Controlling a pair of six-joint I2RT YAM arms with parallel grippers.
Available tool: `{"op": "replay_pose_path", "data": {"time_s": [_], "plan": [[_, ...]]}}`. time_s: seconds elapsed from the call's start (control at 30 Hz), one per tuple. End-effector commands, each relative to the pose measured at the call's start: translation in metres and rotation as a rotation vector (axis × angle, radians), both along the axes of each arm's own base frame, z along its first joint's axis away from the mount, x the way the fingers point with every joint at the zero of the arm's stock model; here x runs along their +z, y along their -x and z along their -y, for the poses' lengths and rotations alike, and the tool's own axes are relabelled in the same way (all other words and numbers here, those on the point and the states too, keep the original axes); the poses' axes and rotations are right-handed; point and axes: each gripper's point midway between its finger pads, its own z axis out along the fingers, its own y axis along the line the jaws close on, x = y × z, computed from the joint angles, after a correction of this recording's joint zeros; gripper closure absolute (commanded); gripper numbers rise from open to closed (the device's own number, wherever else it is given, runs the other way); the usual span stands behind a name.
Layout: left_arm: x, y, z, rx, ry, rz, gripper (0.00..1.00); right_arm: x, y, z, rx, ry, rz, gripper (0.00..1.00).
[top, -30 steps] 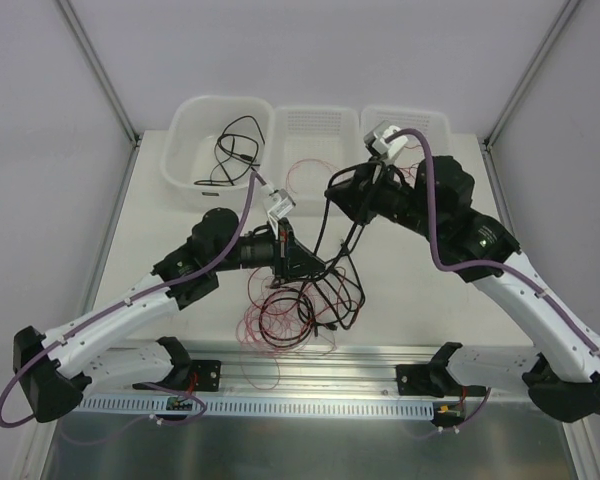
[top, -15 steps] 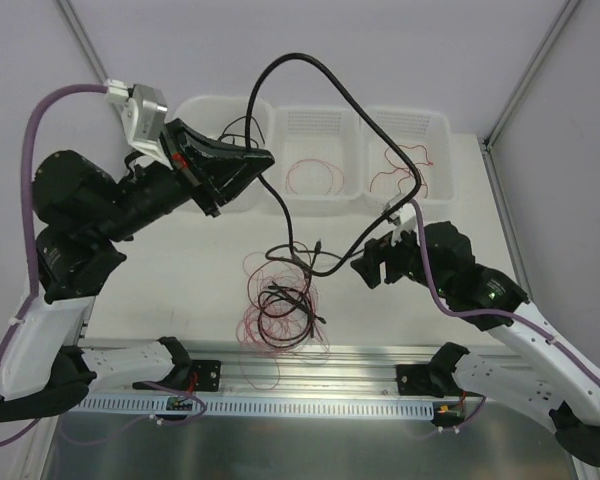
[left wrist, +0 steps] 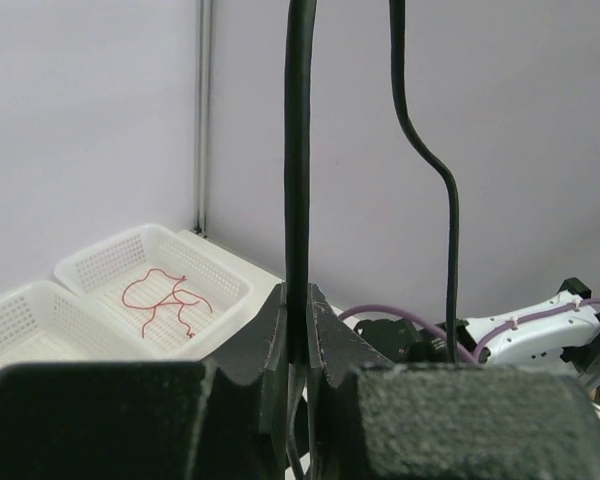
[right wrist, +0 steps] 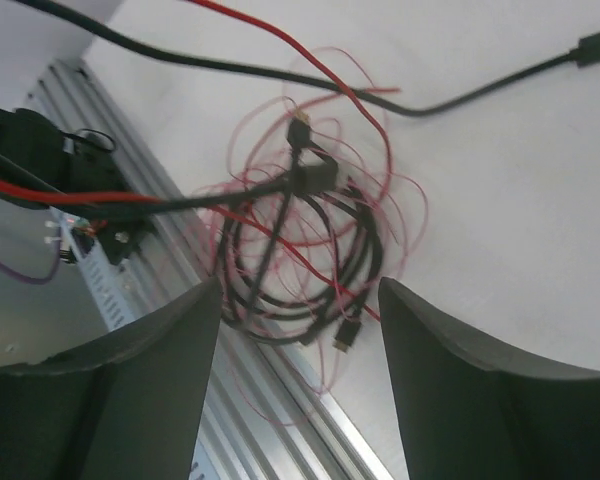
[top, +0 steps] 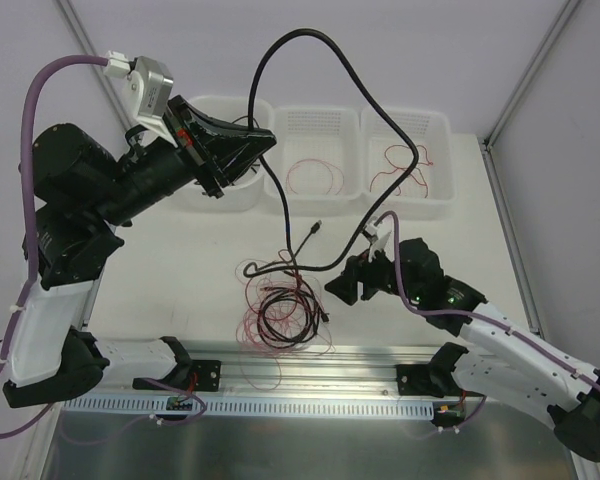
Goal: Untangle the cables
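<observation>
My left gripper [top: 263, 143] is raised high over the back left and is shut on a thick black cable [top: 300, 33]. The cable arches up, drops past the right bin and trails to a plug [top: 317, 228] on the table. In the left wrist view it runs straight up from the closed jaws [left wrist: 298, 318]. A tangle of black, red and fine pinkish cables [top: 283, 312] lies near the front rail. My right gripper [top: 343, 287] hovers low beside it, open and empty. The right wrist view shows the tangle [right wrist: 305, 240] between the spread fingers.
Three white bins stand at the back. The left one [top: 242, 192] is mostly hidden by my left gripper. The middle bin [top: 315, 120] and the right bin [top: 432, 125] each hold a red wire. A metal rail [top: 310, 362] runs along the front edge.
My left arm has lifted from the table, pulling the black cable high. My right gripper has opened, let go of the cable and dropped toward the tangle.
</observation>
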Motion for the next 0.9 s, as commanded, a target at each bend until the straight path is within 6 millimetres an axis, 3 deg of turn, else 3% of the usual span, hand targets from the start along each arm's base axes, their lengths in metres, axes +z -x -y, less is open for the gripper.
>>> {"op": "replay_pose_path", "data": {"time_s": [0.0, 0.27, 0.37, 0.53, 0.6, 0.87], "plan": [[0.027, 0.009, -0.017, 0.026, 0.074, 0.072, 1.0, 0.074, 0.005, -0.038, 0.147, -0.247, 0.122, 0.34], [0.011, 0.002, -0.013, 0.04, 0.045, 0.045, 1.0, 0.126, 0.023, -0.052, 0.267, -0.326, 0.218, 0.34], [0.008, -0.001, -0.011, 0.048, 0.038, 0.039, 1.0, 0.134, 0.032, -0.062, 0.327, -0.32, 0.22, 0.35], [0.002, -0.002, -0.009, 0.042, 0.03, 0.027, 1.0, 0.116, 0.041, -0.083, 0.396, -0.286, 0.175, 0.39], [-0.002, -0.002, -0.009, 0.039, 0.026, 0.015, 1.0, 0.118, 0.04, -0.087, 0.395, -0.303, 0.183, 0.4], [-0.02, -0.002, -0.007, 0.035, 0.005, -0.023, 1.0, 0.103, 0.016, -0.104, 0.328, -0.281, 0.18, 0.57]]}}
